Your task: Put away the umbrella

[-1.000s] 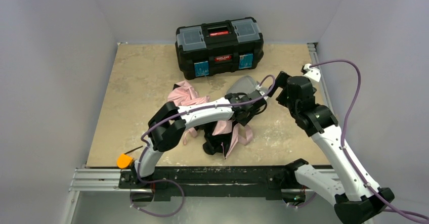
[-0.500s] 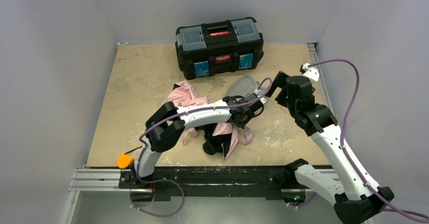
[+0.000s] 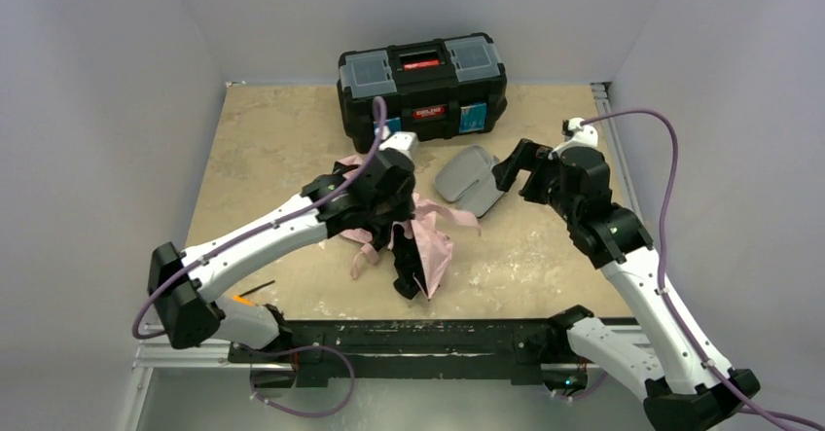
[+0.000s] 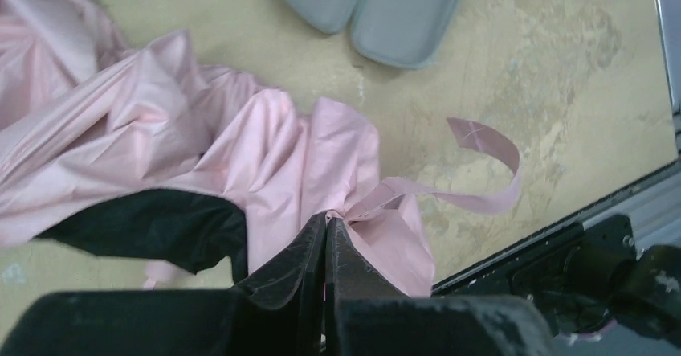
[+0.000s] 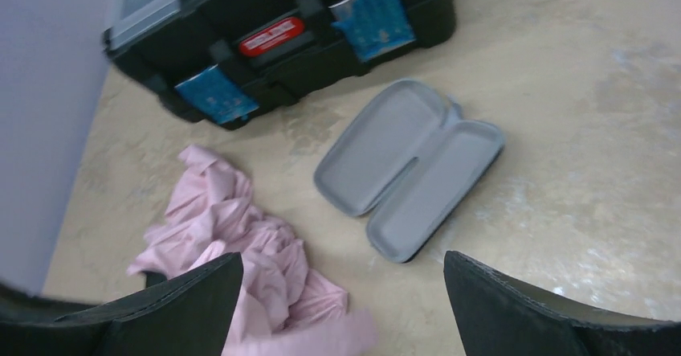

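Near edge: a black rail (image 3: 409, 339) runs along the front of the beige surface (image 3: 263, 149), and both arm bases sit on it.
Umbrella: the umbrella (image 3: 433, 244) lies in the middle of the surface, a little toward the near side. It is a loose, crumpled heap of pale pink fabric, with a black part showing at its near end.
Left gripper: the left gripper (image 4: 325, 227) is over the heap with its two fingers pressed together. A fold of the pink fabric is pinched between the tips.
Strap: the pink strap (image 4: 486, 171) starts at the pinched place, curls away from it and hangs free above the surface.
Grey case: the small grey case (image 3: 469, 180) lies open and flat, both halves facing up. It is just behind the umbrella on the right and does not touch it.
Right gripper: the right gripper (image 5: 341, 263) hangs above the surface just beside the case. Its fingers are wide apart and there is nothing between them.
Toolbox: the black toolbox (image 3: 421, 86) stands closed at the far edge. It has a red label and two blue stickers on its front.
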Tool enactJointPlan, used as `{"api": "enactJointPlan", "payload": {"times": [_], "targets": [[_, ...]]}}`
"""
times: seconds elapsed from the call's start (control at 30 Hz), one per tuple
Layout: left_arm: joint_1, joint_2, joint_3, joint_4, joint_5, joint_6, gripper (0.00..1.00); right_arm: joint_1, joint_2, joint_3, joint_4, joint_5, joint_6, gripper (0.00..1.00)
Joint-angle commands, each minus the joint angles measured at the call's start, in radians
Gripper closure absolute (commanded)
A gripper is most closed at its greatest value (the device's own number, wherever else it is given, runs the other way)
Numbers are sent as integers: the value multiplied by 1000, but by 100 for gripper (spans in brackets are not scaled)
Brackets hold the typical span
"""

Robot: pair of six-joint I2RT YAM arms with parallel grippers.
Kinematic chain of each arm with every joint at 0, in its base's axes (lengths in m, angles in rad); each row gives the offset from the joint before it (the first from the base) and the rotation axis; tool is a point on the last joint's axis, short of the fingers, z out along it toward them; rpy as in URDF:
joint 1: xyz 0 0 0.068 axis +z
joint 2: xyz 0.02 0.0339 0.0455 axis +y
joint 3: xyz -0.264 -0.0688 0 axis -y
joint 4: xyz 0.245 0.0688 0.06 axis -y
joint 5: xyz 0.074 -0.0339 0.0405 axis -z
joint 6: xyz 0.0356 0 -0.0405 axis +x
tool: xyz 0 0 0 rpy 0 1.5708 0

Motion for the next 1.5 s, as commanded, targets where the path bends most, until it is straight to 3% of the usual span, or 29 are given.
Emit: {"api": "enactJointPlan", "payload": {"times": [0.0,0.23,0.43,0.6,0.73,1.0,1.23,1.47], "targets": [[82,-109,-151,36,27,-209,100,-2,-12,-43,150,-316,-132,4],[135,-233,-347,197,51,-282,100,-2,40,-129,275,-609,-67,1],[156,-288,-459,292,65,-334,100,-1,102,-280,565,-824,103,3],[157,-287,-497,343,84,-342,100,-1,253,-304,731,-922,191,9],[157,-288,-523,369,93,-351,100,0,364,-288,852,-959,268,14],[157,-289,-545,400,100,-360,100,10,548,-242,823,-942,318,24],[156,-296,-571,419,111,-365,100,17,652,-223,906,-968,365,32],[157,-308,-585,423,117,-364,100,25,716,-156,939,-964,372,50]]}}
